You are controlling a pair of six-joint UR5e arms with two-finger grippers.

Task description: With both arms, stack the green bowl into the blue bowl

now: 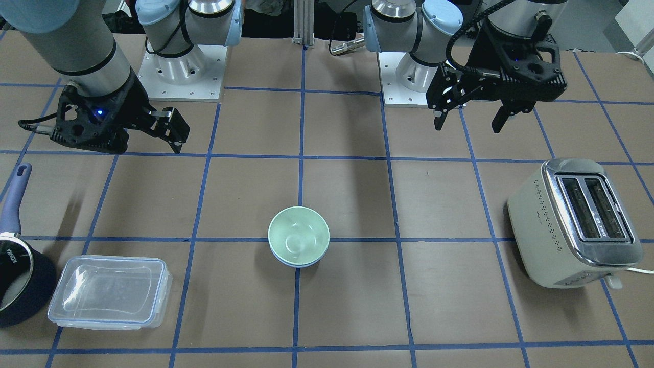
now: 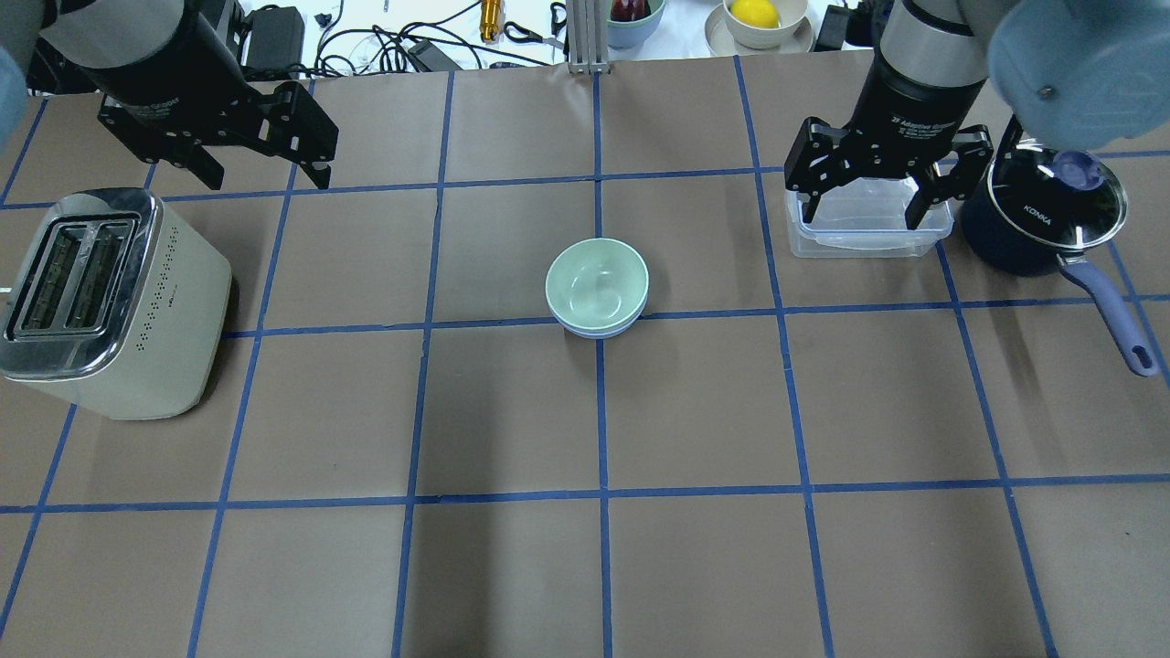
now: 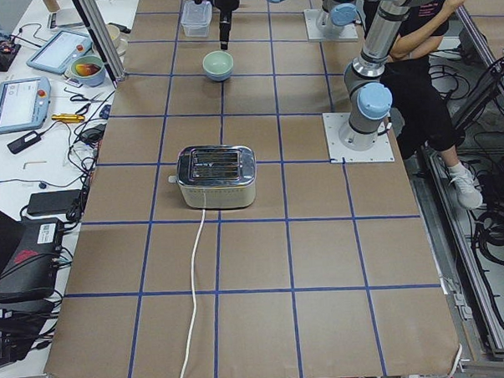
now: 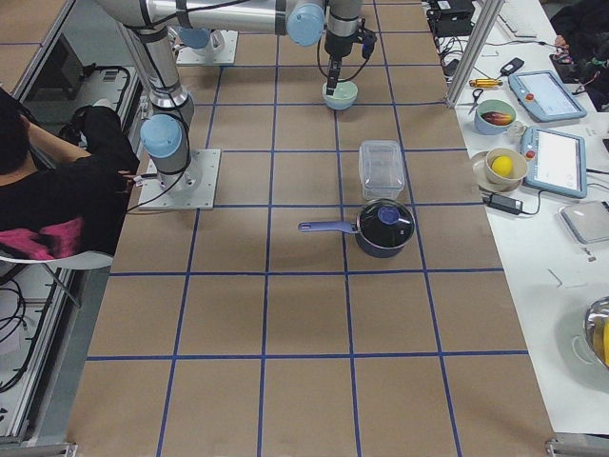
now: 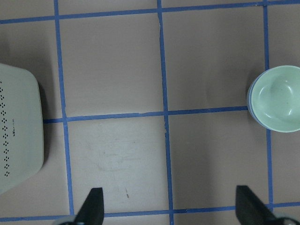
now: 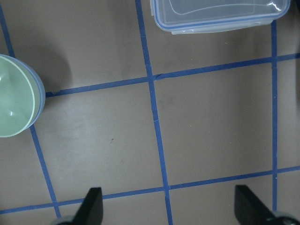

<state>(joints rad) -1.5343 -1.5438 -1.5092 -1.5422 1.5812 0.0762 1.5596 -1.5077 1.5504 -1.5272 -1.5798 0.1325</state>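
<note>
On the table: brown paper top, blue tape grid; everything below stands on it.
Left gripper: raised over the far-left squares, just beyond the toaster. Fingers spread wide, holding nothing. Wrist view shows bare table between the fingertips, with the bowls off to one side.
Right gripper: raised at far right, fingers spread, holding nothing. It overlaps the clear container in the overhead view. Wrist view puts the container ahead of the fingertips, not between them.
Toaster: cream body, chrome top, two slots facing up, white cord trailing off. Robot's left side, well apart from the bowls.
Saucepan: dark blue, glass lid on, contents not visible. Lilac handle points toward the robot. Just beside the container.
Clear container: rectangular, see-through plastic, blue-trimmed clip lid on.
Blue bowl: table centre, on a tape crossing, upright. Only a thin periwinkle rim shows under the green one.
Green bowl: pale mint, smooth, plain. Seated upright inside the blue bowl, rims nearly level, slightly off-centre. Glossy highlight inside.
Surroundings: stacked bowls are well apart from the toaster, the pan, the container and both grippers.
Side bench: cream bowl with a yellow fruit in it.
</note>
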